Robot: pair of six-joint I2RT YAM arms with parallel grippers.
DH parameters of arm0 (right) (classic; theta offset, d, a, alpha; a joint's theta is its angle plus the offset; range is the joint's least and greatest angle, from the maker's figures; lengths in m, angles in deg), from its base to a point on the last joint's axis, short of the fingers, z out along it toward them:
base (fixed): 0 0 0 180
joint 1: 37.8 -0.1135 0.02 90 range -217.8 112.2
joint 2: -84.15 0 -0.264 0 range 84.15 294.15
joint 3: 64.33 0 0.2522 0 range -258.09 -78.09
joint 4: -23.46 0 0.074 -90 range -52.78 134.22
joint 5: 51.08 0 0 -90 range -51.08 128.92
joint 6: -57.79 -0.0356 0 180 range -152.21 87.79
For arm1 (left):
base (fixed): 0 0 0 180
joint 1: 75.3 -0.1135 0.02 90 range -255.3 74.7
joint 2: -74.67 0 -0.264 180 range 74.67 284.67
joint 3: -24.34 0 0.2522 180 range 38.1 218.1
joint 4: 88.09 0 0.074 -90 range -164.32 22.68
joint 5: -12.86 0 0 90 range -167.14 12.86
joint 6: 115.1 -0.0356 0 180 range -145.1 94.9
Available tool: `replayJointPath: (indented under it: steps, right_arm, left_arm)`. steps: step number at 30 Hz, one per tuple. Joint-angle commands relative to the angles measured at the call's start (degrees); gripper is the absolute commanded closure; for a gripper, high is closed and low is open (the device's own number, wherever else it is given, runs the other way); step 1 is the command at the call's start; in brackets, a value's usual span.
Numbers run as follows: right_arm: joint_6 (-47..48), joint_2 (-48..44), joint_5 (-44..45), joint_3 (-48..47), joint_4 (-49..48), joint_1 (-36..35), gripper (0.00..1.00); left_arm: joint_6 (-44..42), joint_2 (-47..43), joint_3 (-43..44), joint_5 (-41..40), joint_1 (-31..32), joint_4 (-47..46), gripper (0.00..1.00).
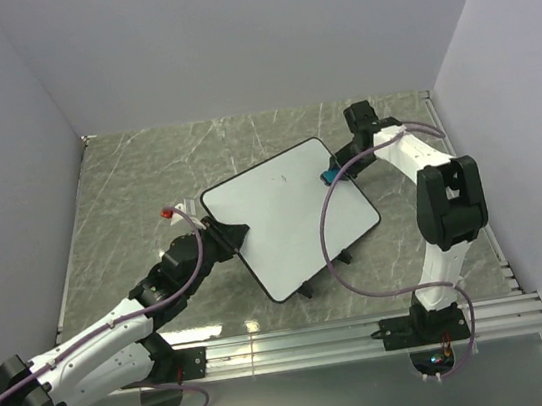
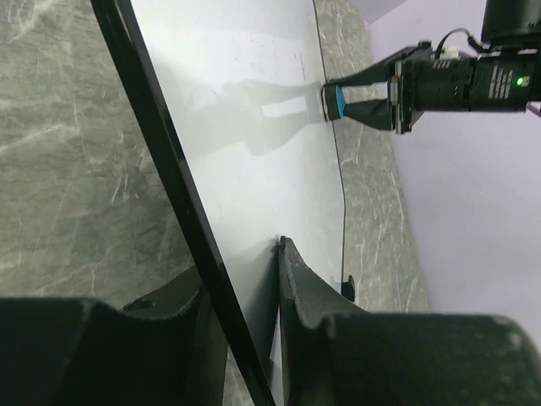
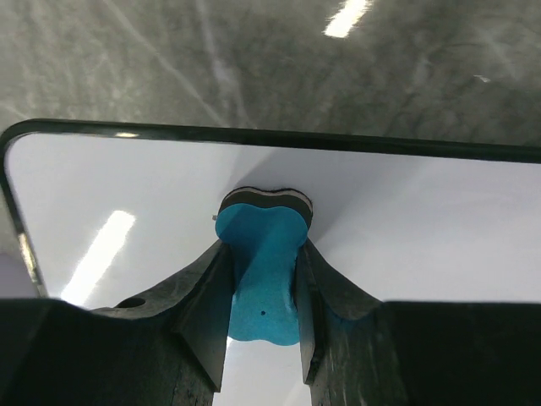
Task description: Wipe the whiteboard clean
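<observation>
Plainly, the two arms had split the work. Nearest the bases, the left hand (image 1: 227, 237) was clamped on the near-left rim of the whiteboard (image 1: 289, 221), one finger over the face and one beneath, apparently to stop the board from sliding under a wiping stroke. The board itself was held tilted, left side raised, over the middle of the grey worktop (image 1: 127, 183), its two small black feet (image 1: 307, 290) on the near-right edge. Its face looked almost wholly white, with only a faint trace towards the far end. Beyond that, the right hand (image 1: 333, 172) was squeezed shut on a blue eraser (image 1: 327, 176), pinched by its sides so the dark felt pressed flat onto the surface. The eraser sat just inside the board's right rim, near the far corner, which probably left little to clean.
</observation>
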Motion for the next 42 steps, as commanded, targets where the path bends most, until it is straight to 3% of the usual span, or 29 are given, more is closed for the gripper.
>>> replayJointPath:
  steps: [1, 16, 26, 32, 37, 42]
  right_arm:
    - [-0.5, 1.5, 0.2, -5.3, 1.0, -1.7, 1.0]
    - [-8.6, 2.6, -2.2, -9.1, -0.3, -12.6, 1.0]
    - [-12.8, 6.9, -4.5, -20.0, 1.2, -20.2, 1.0]
    - [-13.5, 2.8, -3.8, -13.7, 0.1, -20.3, 1.0]
    - [-13.5, -1.3, -3.4, -3.2, -3.2, -17.0, 1.0]
    - [-10.1, -1.3, -1.5, 0.1, -1.7, -12.3, 1.0]
  left_arm:
    - [-13.0, 2.8, -1.7, 0.6, 0.9, 14.7, 1.0]
    - [-12.9, 2.2, -1.7, -0.1, 1.4, 14.8, 1.0]
    - [-12.9, 2.3, -1.7, 0.0, 1.9, 14.8, 1.0]
    - [-13.0, 2.1, -1.7, -0.2, 2.4, 14.8, 1.0]
    - [-13.0, 2.0, -1.7, -0.4, 2.7, 14.8, 1.0]
    - [-13.0, 2.2, -1.7, -0.5, 2.8, 14.9, 1.0]
